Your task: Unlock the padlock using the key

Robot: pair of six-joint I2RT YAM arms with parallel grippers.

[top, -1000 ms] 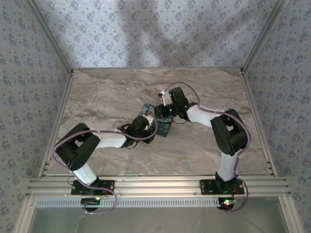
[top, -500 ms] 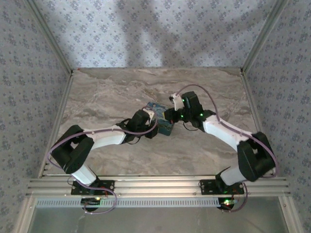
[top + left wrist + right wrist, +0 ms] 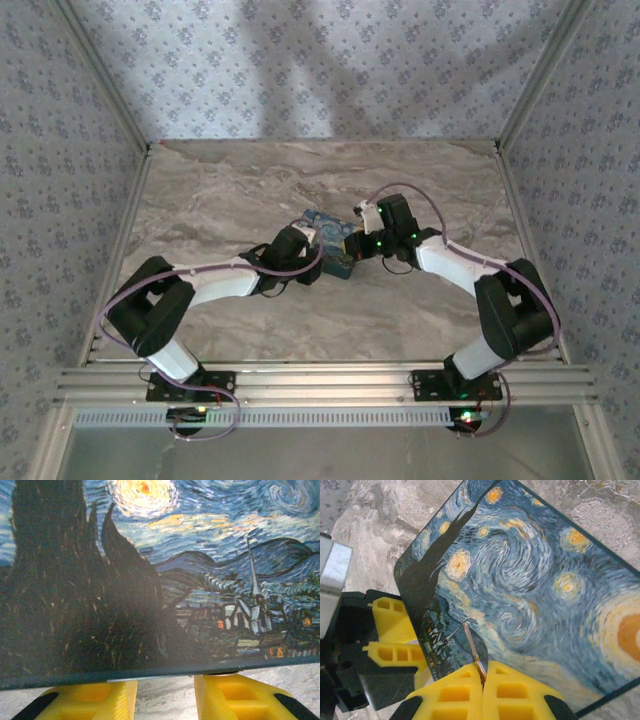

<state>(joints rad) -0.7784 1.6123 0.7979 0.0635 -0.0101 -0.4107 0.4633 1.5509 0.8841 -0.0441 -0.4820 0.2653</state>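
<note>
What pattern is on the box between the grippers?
The box bears a Starry Night painting: blue swirls, yellow stars. Clearest in right wrist view.

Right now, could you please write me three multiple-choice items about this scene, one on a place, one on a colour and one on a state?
1. Where on the table does the painted box lie? A at the far left corner; B near the middle; C at the near edge.
2. What colour are the fingers of the right hand? A yellow; B red; C green.
3. How is the right hand? A wide open; B shut on the box's edge; C shut on the key.
Answers: B, the top view shows the box mid-table between both arms; A, the right wrist view shows them yellow; C, the thin metal key sticks out between closed fingertips.
</note>
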